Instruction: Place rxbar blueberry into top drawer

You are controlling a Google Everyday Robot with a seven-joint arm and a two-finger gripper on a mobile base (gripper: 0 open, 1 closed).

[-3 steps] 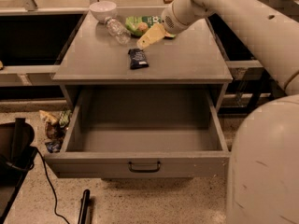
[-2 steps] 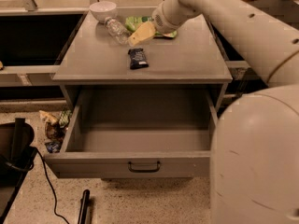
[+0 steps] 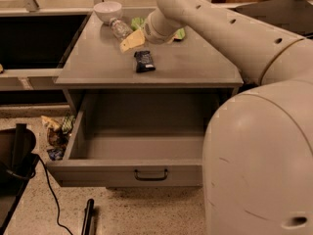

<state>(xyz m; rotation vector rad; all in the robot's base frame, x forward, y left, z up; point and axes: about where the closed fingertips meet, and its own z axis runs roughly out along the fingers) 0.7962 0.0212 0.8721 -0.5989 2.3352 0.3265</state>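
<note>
Bench (image 3: 195, 67): grey, carries rxbar blueberry (image 3: 145, 61) lying flat near front edge.
Top drawer (image 3: 127, 173): pulled open below bench.
Gripper (image 3: 132, 40): low over bench, just behind rxbar blueberry; state cannot tell.

warm dim light, top drawer (image 3: 146, 148) shadowed inside (darkest at the back), gripper (image 3: 132, 40) pale-lit over the cabinet top (image 3: 195, 67)

One rxbar blueberry (image 3: 144, 61), one white bowl (image 3: 108, 10), one clear bottle (image 3: 119, 28) and one green bag (image 3: 137, 22) on one cabinet (image 3: 195, 67); one open top drawer (image 3: 127, 173); one gripper (image 3: 131, 41), above the cabinet, just behind the rxbar blueberry
</note>
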